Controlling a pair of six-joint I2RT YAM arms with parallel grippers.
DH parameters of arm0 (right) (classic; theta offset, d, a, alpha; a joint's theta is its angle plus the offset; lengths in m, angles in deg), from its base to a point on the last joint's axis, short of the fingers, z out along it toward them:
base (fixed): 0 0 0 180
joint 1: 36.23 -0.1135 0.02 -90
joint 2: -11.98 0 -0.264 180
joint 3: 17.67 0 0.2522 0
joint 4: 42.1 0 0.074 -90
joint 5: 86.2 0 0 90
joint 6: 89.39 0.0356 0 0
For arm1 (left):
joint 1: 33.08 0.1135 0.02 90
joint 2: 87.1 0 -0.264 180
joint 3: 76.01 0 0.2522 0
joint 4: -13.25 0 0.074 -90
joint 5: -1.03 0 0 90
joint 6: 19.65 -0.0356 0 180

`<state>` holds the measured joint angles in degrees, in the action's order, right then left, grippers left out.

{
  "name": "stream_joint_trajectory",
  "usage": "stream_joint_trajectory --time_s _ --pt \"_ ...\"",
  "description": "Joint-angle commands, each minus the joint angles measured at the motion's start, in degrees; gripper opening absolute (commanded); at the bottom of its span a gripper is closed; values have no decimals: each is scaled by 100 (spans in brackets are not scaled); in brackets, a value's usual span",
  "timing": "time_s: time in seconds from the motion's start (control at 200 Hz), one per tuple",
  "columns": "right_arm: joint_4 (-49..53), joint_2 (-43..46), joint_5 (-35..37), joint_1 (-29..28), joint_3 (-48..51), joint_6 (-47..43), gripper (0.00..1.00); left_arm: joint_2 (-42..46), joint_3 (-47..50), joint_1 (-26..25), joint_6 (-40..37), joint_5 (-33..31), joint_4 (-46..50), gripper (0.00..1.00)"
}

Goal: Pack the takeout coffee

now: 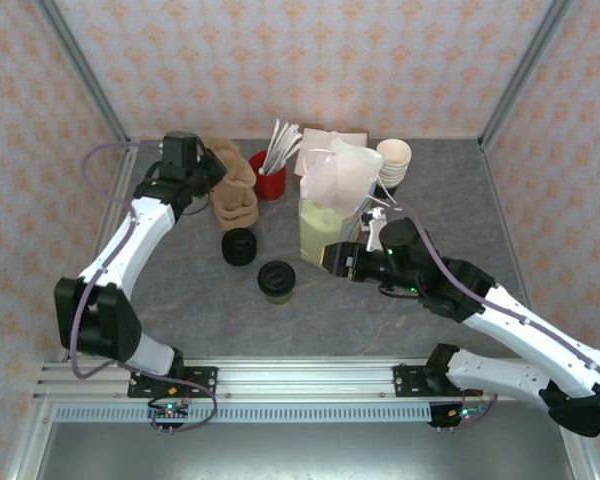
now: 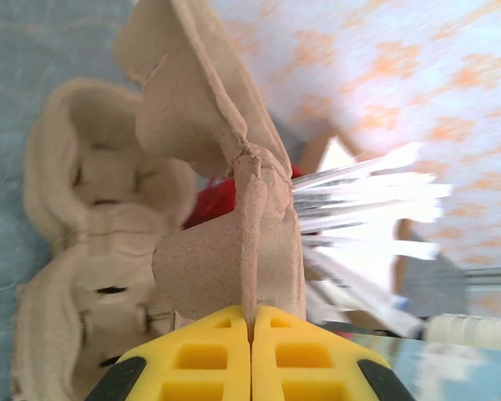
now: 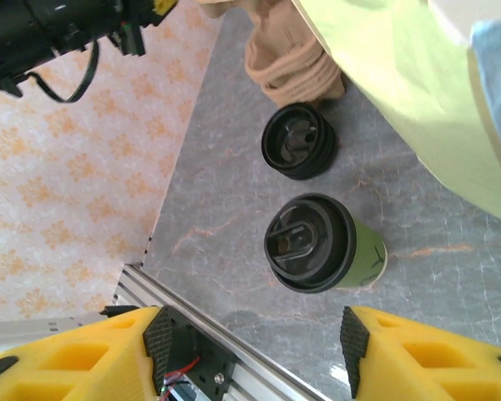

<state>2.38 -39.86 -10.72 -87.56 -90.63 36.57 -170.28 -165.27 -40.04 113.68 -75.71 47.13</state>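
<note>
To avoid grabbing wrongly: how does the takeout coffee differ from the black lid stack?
The takeout coffee has greenish paper sides under its lid; the lid stack is bare black plastic. The coffee stands in the open, the lid stack beside the cup carriers. Both show round black tops.

The white-and-black left arm [image 1: 130, 235] reaches far forward along its own side. Its yellow-fingered left gripper [image 2: 252, 316] has its jaws pressed together on a thin ridge of the brown moulded-pulp cup carrier [image 2: 225, 251]. The right arm [image 1: 500, 310] stretches high over the table toward the middle. The right gripper [image 3: 257, 338] points left, jaws well apart and holding nothing.
</note>
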Motion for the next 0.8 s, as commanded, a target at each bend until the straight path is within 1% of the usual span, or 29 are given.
stream_joint_trajectory --time_s 0.0,0.12,0.26,0.31,0.41,0.5,0.621,0.711,0.796 --pt "107 150 140 135 -241 -270 57 544 -305 50 -216 260 224 6" --pt "-155 224 -157 375 -293 -320 56 1094 -313 32 -412 807 275 5" --pt "-591 184 -441 491 -437 -461 56 1651 -277 -77 -682 1977 241 6" --pt "-767 141 -521 493 -486 -526 56 1896 -163 -171 -664 2206 177 5" --pt "-1298 56 -817 492 -515 -629 56 2480 193 -463 -563 2507 -188 6" --pt "-1824 -43 -1168 492 -537 -669 57 2860 326 -821 -537 2667 -281 6" --pt "-2087 -150 -1409 493 -684 -788 58 3258 537 -1213 -338 2874 -568 6" --pt "-2242 -183 -1469 492 -721 -846 58 3505 635 -1452 -317 2844 -573 7" --pt "-2513 -205 -1707 492 -717 -835 59 3696 770 -1544 -295 2798 -570 7"
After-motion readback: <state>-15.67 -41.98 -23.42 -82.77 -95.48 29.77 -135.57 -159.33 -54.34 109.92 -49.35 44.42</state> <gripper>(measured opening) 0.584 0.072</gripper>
